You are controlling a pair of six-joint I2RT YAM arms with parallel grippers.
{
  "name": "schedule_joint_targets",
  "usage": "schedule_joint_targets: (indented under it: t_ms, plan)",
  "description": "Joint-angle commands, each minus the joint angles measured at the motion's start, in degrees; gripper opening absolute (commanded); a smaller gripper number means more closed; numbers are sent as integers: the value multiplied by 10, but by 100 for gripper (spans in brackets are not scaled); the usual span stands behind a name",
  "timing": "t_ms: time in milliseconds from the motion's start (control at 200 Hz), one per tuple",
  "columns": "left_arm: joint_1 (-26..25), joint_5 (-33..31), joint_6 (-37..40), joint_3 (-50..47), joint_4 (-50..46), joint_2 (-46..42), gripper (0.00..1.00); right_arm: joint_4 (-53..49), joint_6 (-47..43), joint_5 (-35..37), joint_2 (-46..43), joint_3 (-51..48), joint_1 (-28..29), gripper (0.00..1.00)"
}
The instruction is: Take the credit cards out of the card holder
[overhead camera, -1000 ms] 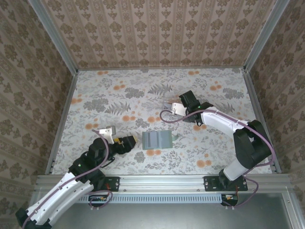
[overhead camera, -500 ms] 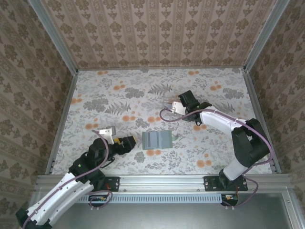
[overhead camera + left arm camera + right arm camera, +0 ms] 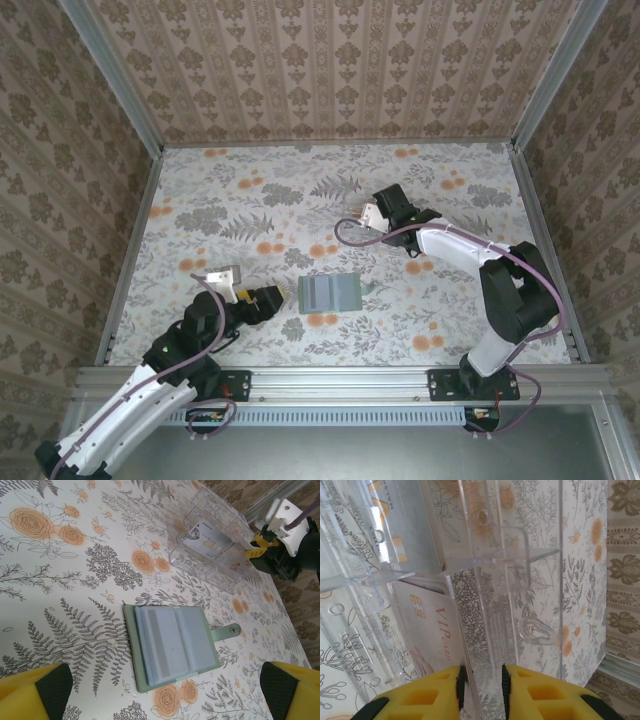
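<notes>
Since a second ago the right fingers have shifted a little toward 12 o'clock on the desk, and the elbow behind them has folded tighter. In the wrist view these right fingers stand a narrow gap apart, with the edge of a stack of cards in the clear tray showing between them; I cannot tell whether they pinch it. Credit cards lie stacked inside the tray, the top one printed "VIP card".

The card holder has not moved. It lies open and flat near the desk's centre, its snap tab pointing to 3 o'clock, with the tray at about 1 o'clock from it. The left fingers have stayed at its 9 o'clock, spread wide and empty.
</notes>
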Motion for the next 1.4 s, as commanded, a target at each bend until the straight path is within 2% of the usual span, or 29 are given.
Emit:
schedule_joint_targets:
  t_ms: [0,305,430,550,710,785,1020,1155,1220,1335,1395]
  plan:
    - [4,9,4,-6,-10,-8,100,2,17,12,2,12,-2,30]
    - [6,11,4,-8,-7,-7,100,-8,28,-5,-36,-2,-1,33]
    - [6,11,2,-9,-5,-7,100,-17,63,-6,-66,-8,-1,33]
    - [8,12,2,-8,-3,-3,100,-28,125,-14,-109,-22,3,32]
    - [10,11,-4,-4,5,24,100,-52,285,-80,-185,-38,7,32]
    - [11,14,-8,-1,21,54,100,-38,361,-122,-223,-58,10,31]
    - [12,37,-18,30,105,205,98,-11,543,-156,-295,-128,56,29]
    - [9,58,-23,56,142,301,95,-17,614,-169,-300,-153,101,29]
    - [6,65,-27,69,156,339,90,-13,645,-173,-294,-166,121,29]
    - [-5,63,-33,92,175,391,83,24,710,-196,-279,-200,145,25]
    - [-12,58,-34,104,178,415,83,48,738,-214,-266,-218,156,24]
